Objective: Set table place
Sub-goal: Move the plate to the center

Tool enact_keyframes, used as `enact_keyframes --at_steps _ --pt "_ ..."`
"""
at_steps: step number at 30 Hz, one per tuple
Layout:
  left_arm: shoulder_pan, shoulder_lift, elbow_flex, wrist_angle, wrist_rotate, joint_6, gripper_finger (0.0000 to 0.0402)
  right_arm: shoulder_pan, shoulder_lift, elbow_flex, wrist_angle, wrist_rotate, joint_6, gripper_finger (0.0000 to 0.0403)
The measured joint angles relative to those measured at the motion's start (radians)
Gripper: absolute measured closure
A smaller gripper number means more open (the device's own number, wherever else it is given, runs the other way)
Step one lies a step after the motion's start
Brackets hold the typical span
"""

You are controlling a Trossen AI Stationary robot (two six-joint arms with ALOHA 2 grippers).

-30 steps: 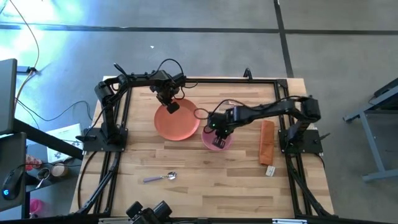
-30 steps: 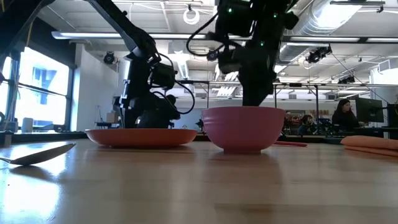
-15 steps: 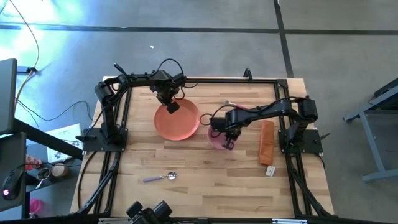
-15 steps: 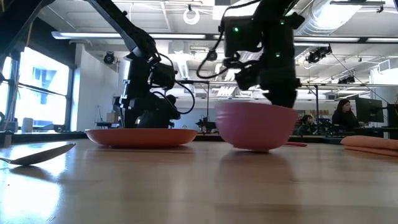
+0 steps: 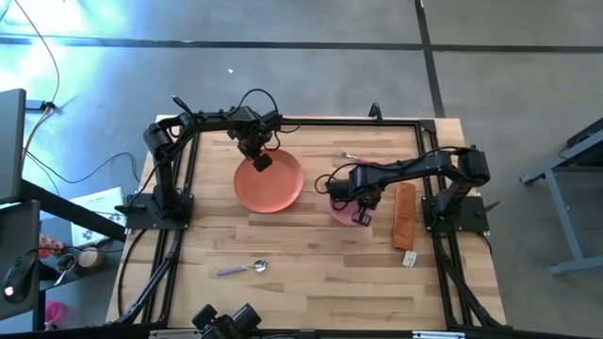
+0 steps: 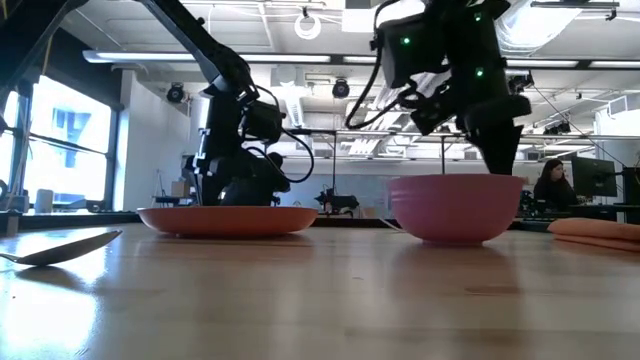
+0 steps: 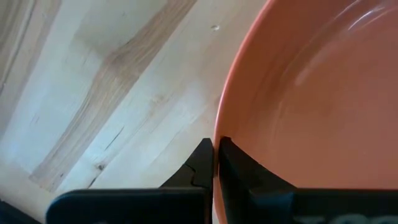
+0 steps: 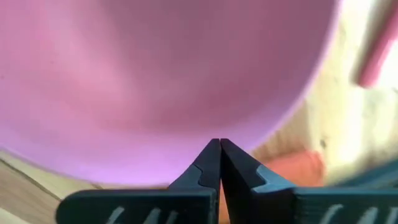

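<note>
Right pincer (image 5: pixel 359 216) is shut, empty, over pink bowl (image 6: pixel 456 207) on wooden table (image 5: pixel 311 268); left pincer (image 7: pixel 214 163) pinches orange plate (image 5: pixel 270 182).

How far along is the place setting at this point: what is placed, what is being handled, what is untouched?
Placed for good: nothing clearly. In hand: the left gripper is shut on the far rim of the orange plate, and the right gripper is shut, empty, over the rim of the pink bowl, between plate and orange cloth. Left: the spoon lies alone near the front; the fork lies behind the bowl.
</note>
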Motion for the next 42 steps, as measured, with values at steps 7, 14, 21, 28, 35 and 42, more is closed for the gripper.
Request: enact_keyframes --at_steps 7,14,21,28,35,42 --pt "0.000 0.000 0.000 0.005 0.001 0.000 0.0401 0.000 -0.078 0.000 -0.065 0.054 0.040 0.0403" --pt "0.000 0.000 0.000 0.010 0.019 -0.014 0.0401 0.000 -0.246 0.000 0.031 0.126 0.167 0.0403" --pt "-0.079 0.000 0.001 0.052 0.058 -0.085 0.0401 0.000 -0.476 0.000 0.037 0.241 0.283 0.0403" --pt "-0.253 0.000 0.001 0.070 0.094 -0.196 0.0401 0.000 -0.643 0.000 0.041 0.326 0.282 0.0403" --pt "-0.411 0.000 0.001 0.138 0.117 -0.339 0.0401 0.000 -0.703 0.000 0.056 0.353 0.240 0.0403" --pt "-0.453 0.000 0.001 0.142 0.108 -0.407 0.0401 0.000 -0.692 0.000 0.074 0.345 0.202 0.0403"
